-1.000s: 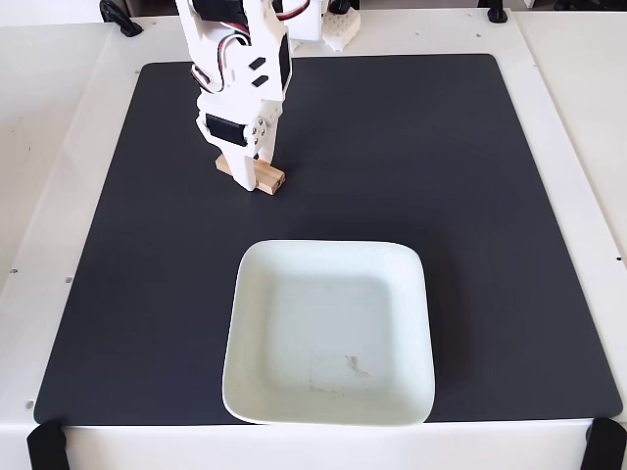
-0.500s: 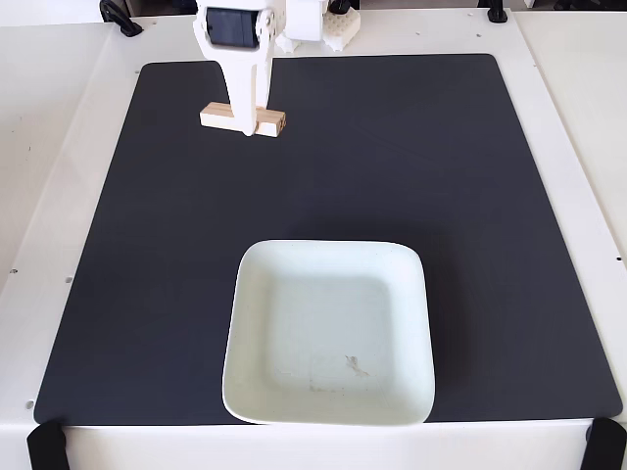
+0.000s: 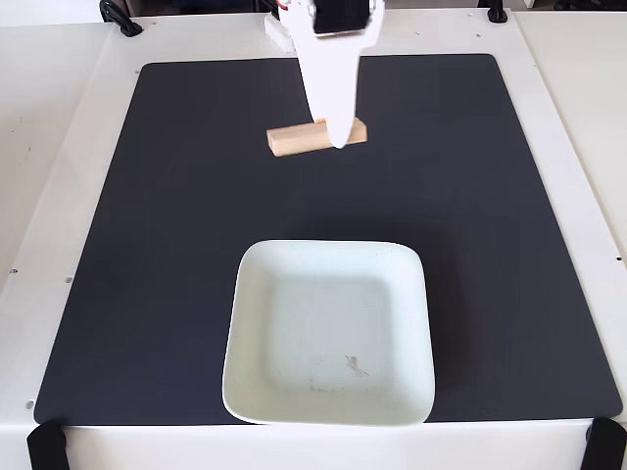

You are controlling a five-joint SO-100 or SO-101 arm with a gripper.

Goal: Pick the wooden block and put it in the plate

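Here the white claw (image 3: 338, 137) has its tip over the wooden block (image 3: 315, 138), which appears lifted off the black mat (image 3: 176, 245) covering the bench (image 3: 59, 117), near the mat's far edge in the fixed view. The block runs roughly left to right with a slight tilt, and the claw crosses it right of its middle, hiding that part of the bar. Whether the fingers stand apart, together, or clamped on the block cannot be told from this angle, since the white arm body masks them; nor is it clear whether the block is lifted or resting on the mat, though it appears lifted. The plate (image 3: 257, 294) sits empty near the front edge of the mat, well apart from the block and almost directly in line with it toward the camera. Several risks follow from this arrangement. Because the hold falls off-centre, the longer left portion may sag or swing when raised, and the bar could pivot out of the fingers. A grip across the bar's narrow, smooth faces may slip during the carry to the plate. If the fingers close with one pad on the top face rather than the side, the block will likely be pushed along the mat rather than seized. Release from too high could make the block bounce off the raised rim.
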